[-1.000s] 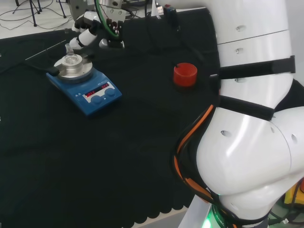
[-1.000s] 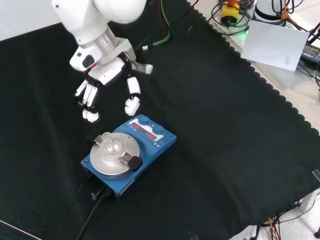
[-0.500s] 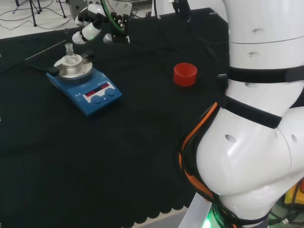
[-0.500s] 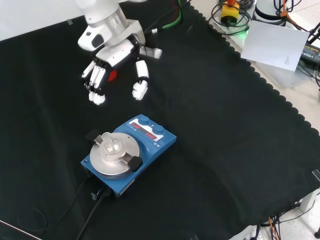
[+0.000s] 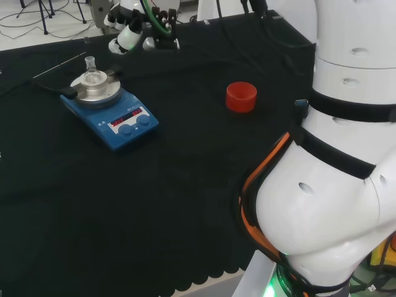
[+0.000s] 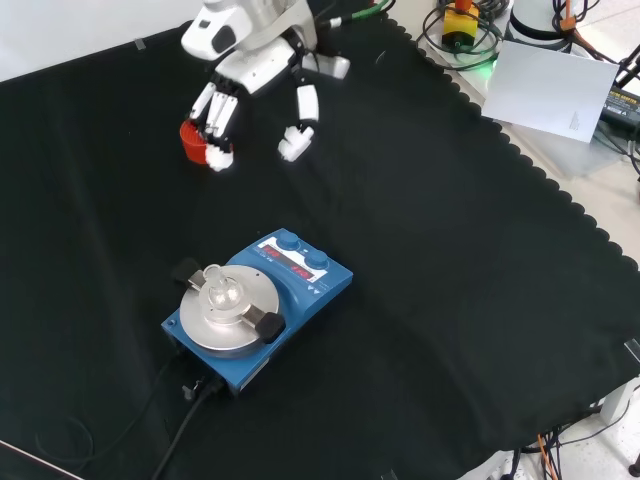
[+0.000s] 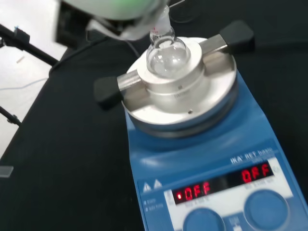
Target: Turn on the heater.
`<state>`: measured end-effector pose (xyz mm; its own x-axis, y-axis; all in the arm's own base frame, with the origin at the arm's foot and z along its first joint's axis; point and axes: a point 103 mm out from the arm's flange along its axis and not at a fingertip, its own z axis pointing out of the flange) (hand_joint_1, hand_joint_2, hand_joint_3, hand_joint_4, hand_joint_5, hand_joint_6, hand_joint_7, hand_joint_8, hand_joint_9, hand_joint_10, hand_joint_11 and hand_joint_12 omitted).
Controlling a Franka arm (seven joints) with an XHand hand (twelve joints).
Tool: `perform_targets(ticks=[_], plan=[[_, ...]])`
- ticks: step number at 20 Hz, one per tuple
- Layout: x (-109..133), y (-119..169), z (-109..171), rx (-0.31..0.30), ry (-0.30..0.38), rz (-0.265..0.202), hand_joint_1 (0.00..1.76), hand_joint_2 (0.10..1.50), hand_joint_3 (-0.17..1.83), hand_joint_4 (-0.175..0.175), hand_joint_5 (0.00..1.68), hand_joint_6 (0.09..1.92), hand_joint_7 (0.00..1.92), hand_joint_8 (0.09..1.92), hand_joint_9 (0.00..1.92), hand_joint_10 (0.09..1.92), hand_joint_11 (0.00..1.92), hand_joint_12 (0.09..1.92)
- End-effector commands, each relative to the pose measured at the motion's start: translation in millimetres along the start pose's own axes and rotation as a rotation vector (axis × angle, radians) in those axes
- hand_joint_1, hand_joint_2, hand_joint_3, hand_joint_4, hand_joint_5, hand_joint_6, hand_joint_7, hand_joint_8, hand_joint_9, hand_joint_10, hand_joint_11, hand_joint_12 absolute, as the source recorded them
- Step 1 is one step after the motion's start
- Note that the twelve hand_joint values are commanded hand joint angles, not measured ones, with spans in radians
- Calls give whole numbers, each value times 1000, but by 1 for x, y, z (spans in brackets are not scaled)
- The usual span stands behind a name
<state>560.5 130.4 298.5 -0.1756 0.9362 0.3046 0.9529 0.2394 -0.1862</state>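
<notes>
The heater (image 6: 300, 300) is a blue box with a round metal plate, two lit red displays and two blue knobs (image 6: 302, 250) on its front. A small clear flask (image 6: 222, 292) sits in the metal block on the plate. The hand (image 6: 264, 62) hangs above the cloth well beyond the heater in the front view, open, fingers (image 6: 216, 118) relaxed and pointing down, holding nothing. In the head view the hand (image 5: 130, 37) is behind and to the right of the heater (image 5: 111, 114). The wrist view looks down on the flask (image 7: 166, 52), the displays and the knobs (image 7: 266, 210).
A red ring stand (image 5: 241, 97) is on the cloth right of the heater in the head view; in the front view the stand (image 6: 190, 137) is partly hidden behind the fingers. A black cable (image 6: 180, 425) leaves the heater's rear. The cloth's scalloped edge (image 6: 560, 205) runs along the right.
The hand has risen and drawn away from the heater, upward and to the right in the front view. The heater and flask have not moved.
</notes>
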Motion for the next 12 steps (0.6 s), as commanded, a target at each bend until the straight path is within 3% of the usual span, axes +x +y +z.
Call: perform_targets(ticks=[1,4,8,12], plan=[[-1,-40,-6,108,-75,9,1058,533,858,8,482,268,604,618,825,556,441,1300],[1,-53,-6,143,-122,11,1082,539,870,4,487,255,797,584,1058,465,693,1239],[8,-64,-3,214,-212,16,1148,551,852,-15,473,240,1060,582,1319,392,1064,1025],[14,-69,0,257,-263,15,1264,539,841,-46,441,157,1292,763,1512,557,1528,707]])
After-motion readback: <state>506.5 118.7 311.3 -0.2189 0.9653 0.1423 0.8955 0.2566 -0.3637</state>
